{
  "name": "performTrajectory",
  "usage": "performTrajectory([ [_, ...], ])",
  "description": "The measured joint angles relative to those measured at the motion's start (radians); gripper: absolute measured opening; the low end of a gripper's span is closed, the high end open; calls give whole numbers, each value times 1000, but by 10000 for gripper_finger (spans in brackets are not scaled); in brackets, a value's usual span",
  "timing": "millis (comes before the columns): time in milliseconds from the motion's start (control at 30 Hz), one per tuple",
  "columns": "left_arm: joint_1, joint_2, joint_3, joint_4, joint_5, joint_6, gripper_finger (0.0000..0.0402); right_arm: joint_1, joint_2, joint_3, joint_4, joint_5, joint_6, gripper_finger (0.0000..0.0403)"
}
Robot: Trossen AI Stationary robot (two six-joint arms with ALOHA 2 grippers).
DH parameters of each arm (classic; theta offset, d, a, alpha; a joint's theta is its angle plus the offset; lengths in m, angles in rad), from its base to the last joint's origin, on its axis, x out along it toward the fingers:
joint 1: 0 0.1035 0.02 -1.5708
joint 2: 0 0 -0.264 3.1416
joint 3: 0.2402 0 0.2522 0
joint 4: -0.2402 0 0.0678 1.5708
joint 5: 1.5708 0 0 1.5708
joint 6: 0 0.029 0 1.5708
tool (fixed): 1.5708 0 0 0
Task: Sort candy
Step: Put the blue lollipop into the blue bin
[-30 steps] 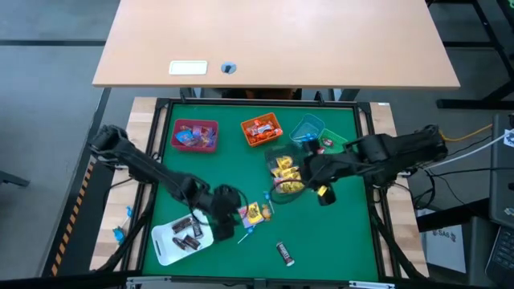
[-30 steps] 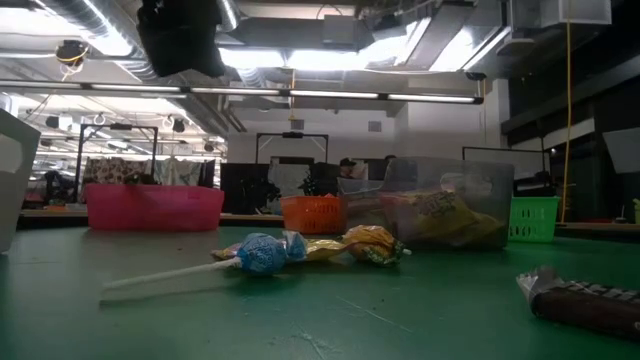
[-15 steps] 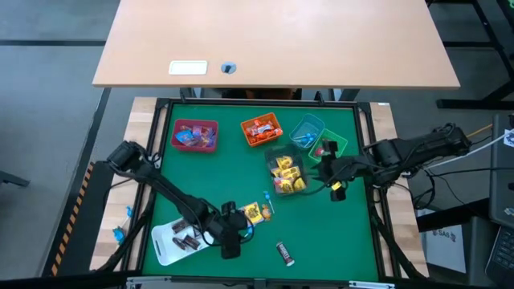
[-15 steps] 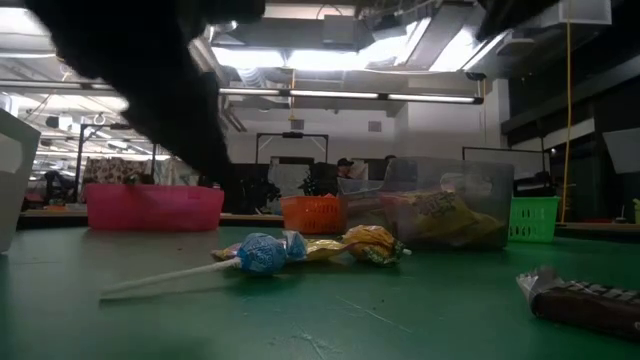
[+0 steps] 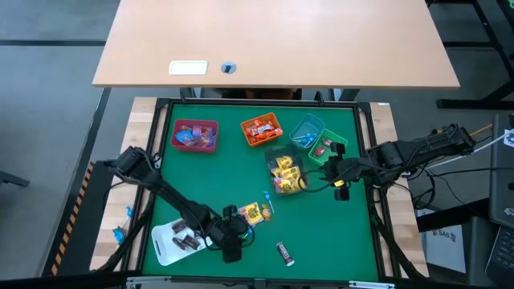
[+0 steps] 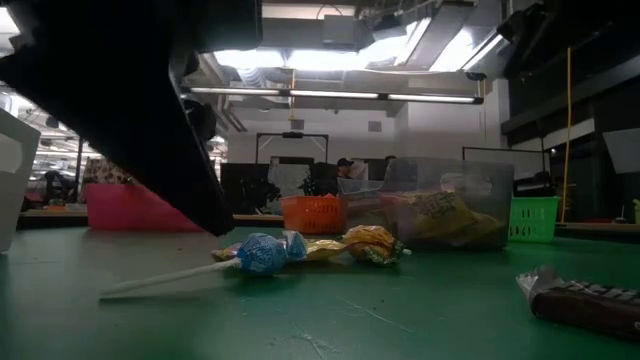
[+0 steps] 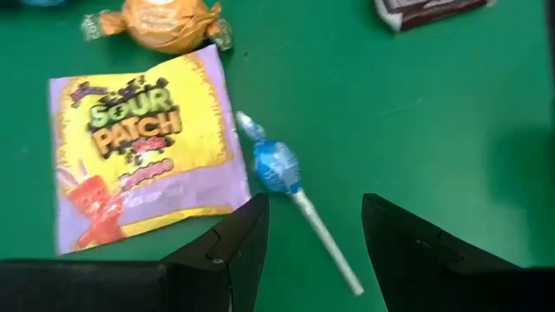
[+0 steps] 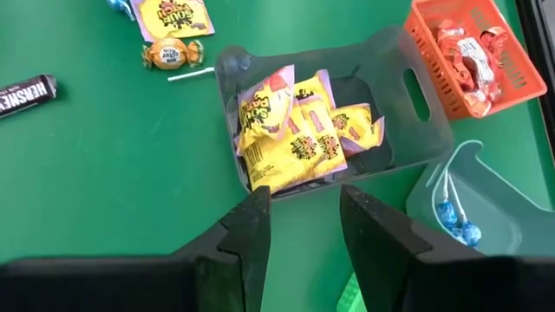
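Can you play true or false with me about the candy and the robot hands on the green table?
1. The blue lollipop lies on the green table, not in a bin. True.
2. The left end effector is squeezing the lollipop. False: its fingers are open, with the lollipop's white stick between them, ungrasped.
3. The clear bin holds yellow packets. True.
4. The orange basket is empty. False: it has orange-red wrapped sweets in it.
5. The right end effector carries a candy. False: nothing is between its open fingers; it hangs beside the clear bin.
6. A dark chocolate bar lies alone on the table. True.
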Motion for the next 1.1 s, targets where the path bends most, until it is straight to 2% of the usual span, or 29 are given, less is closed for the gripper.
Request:
performTrajectory([
  [67,-2,15,1,38,-3,0,174,0,0,0,4,0,3,138],
  [600,-21,80,2,22,-81,-21,169,0,0,0,53,0,2,138],
  [767,-22,81,2,7,-107,-18,128,0,0,0,58,0,2,138],
  [1033,-22,81,2,-1,-117,-20,23,0,0,1,74,0,1,138],
  [1100,-22,81,2,-1,-117,-22,7,0,0,1,74,-1,1,138],
])
